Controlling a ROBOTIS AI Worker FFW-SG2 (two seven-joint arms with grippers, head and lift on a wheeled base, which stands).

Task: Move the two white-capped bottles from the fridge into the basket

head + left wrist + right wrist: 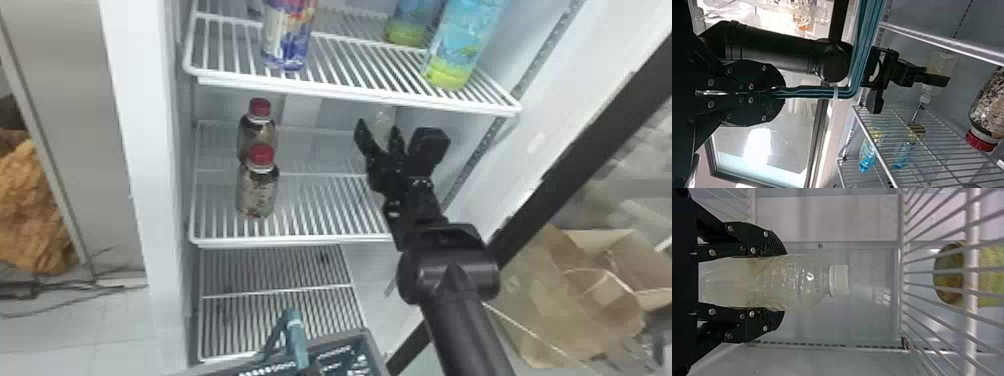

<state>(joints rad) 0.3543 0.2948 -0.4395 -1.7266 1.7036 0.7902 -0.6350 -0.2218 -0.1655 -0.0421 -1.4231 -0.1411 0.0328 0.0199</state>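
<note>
White-capped bottle (pixel 801 282) and basket (pixel 375 350) decide the move. From where I stand, the basket waits at the head view's lower centre, its teal handle (pixel 807 93) pinched in the left gripper (pixel 778 94). Right of centre and higher, the right gripper (pixel 781 283) holds the bottle upright, fingers on both sides, roughly along its length. Next should be out, down and leftward. The right wrist view shows its cap (pixel 839 280) plainly; the head view gives the basket's place.

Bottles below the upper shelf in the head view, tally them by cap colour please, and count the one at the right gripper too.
Red-capped bottles: 2
White-capped bottle, between the fingers of the right gripper: 1
Total: 3
</note>
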